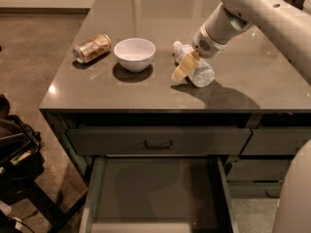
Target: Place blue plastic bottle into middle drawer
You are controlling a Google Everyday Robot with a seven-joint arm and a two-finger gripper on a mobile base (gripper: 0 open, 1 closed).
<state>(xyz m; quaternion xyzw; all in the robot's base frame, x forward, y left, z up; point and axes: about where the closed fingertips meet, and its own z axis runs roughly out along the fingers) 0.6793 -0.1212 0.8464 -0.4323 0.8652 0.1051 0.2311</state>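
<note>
The blue plastic bottle (198, 71) lies on its side on the grey counter, right of the bowl, with its white cap pointing to the back left. My gripper (186, 68) reaches down from the upper right and sits right at the bottle's middle, its tan tip in front of the bottle. The bottle rests on the counter. The middle drawer (155, 193) stands pulled out below the counter's front edge, and nothing lies on its grey floor.
A white bowl (134, 54) and a gold-brown can (92, 47) lying on its side stand on the counter (146, 89) left of the bottle. A shut handled drawer front (158, 141) sits above the open drawer. Dark gear (14, 144) stands on the floor at left.
</note>
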